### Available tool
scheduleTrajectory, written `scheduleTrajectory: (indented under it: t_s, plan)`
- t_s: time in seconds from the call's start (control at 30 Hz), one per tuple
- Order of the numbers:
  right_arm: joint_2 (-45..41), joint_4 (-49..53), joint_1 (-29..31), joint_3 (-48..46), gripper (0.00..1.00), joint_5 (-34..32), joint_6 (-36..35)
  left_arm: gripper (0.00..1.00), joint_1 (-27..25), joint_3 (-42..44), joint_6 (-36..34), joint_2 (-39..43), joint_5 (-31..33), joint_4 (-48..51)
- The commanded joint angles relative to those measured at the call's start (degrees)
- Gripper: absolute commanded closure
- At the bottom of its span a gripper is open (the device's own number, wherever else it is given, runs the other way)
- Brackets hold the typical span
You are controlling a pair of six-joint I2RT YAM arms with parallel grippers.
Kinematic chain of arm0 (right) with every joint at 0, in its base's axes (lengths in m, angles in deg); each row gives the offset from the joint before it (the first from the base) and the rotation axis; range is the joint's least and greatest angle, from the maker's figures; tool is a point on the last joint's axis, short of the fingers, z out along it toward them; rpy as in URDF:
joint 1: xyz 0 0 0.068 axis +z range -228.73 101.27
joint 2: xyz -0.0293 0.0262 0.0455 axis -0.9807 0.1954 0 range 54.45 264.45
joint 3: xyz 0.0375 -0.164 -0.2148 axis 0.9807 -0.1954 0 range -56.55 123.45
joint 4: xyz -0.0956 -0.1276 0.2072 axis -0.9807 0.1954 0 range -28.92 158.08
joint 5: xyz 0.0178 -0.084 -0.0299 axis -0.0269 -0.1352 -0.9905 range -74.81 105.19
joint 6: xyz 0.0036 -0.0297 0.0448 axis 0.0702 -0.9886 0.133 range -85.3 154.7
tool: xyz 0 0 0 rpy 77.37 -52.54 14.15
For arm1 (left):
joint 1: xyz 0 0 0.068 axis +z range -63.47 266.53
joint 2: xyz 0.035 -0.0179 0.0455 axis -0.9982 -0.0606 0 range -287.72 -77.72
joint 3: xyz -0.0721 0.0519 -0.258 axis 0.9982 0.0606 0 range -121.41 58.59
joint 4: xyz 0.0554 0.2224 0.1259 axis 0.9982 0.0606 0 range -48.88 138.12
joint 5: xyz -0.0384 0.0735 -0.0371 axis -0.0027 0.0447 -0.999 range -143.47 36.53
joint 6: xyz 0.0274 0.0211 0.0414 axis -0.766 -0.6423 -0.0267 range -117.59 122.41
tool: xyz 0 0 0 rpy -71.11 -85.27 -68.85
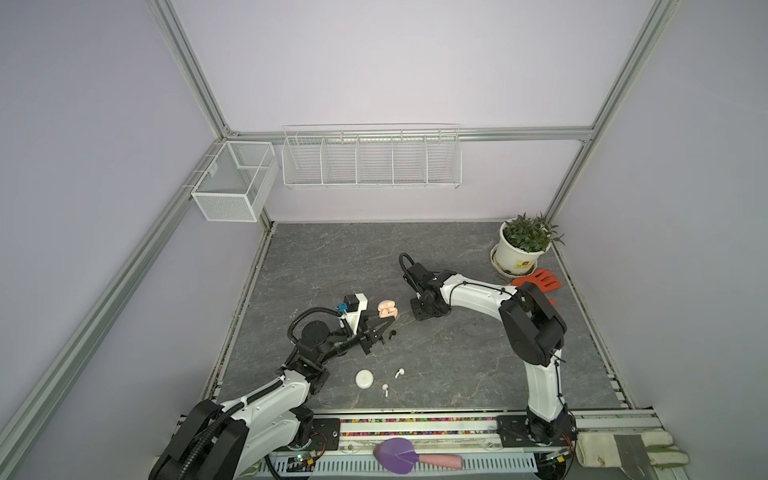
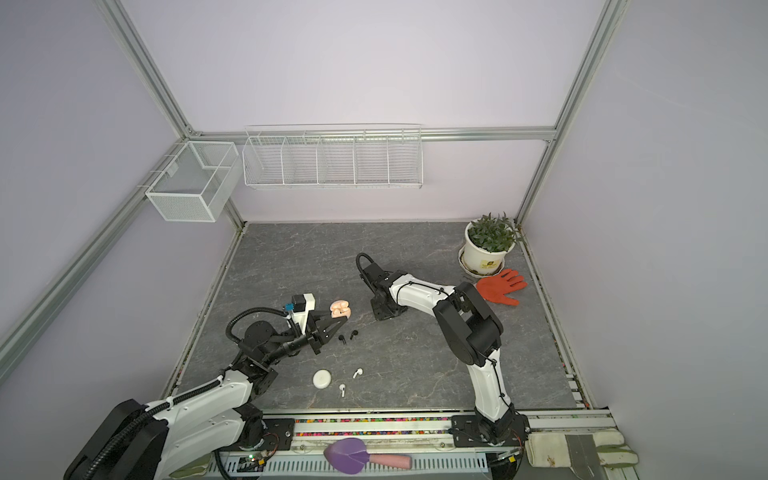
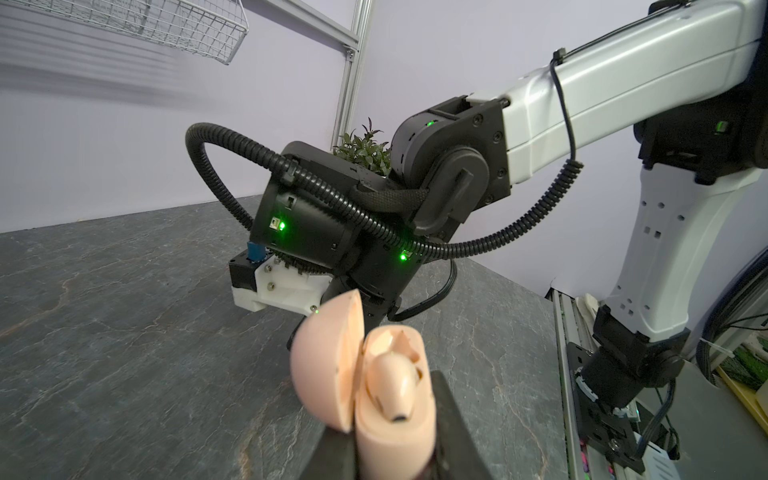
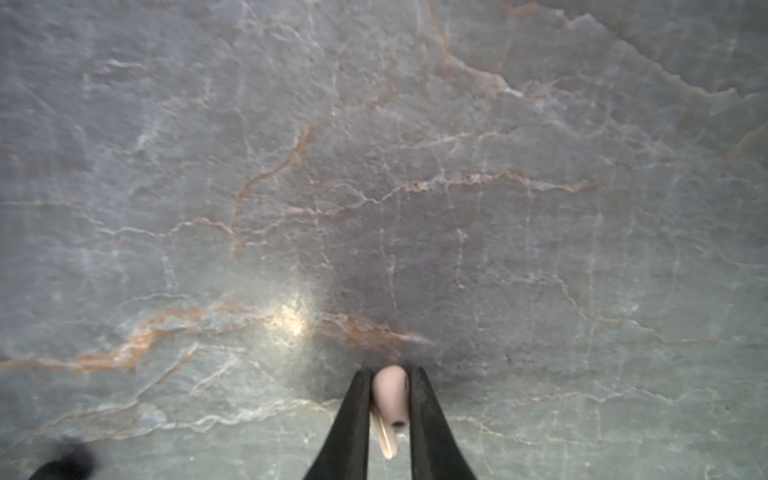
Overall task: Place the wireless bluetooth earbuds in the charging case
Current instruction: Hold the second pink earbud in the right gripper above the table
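The right gripper pinches a pale pink earbud, stem lying along the fingers, low over the bench's middle. Its target lies near, toward the bench's left edge: the open pink charging case, clamped by the left gripper, a second pink earbud seated inside.

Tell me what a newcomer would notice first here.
The open pink charging case, holding one seated earbud, sits clamped in the left tool mid-table. The right tool pinches a pale pink earbud over the grey tabletop. An orange glove lies beside the far-right potted plant.
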Motion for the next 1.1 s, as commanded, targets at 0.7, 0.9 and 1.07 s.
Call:
scheduleTrajectory:
  t_s: [0.7, 0.9, 1.07]
  plan:
    - [1.7, -0.4, -1.5, -0.6, 0.75, 1.3, -1.3, 1.0, -0.1, -2.8, 0.6, -0.4, -0.9, -0.8]
    - [1.9, -0.7, -1.5, -1.0, 0.78, 1.6, -1.2, 1.0, 0.0, -2.6, 0.4, -0.3, -1.0, -0.7]
    - [1.7, -0.6, -1.5, -1.3, 0.8, 1.7, -1.0, 1.0, 0.0, -2.6, 0.3, -0.3, -0.9, -0.6]
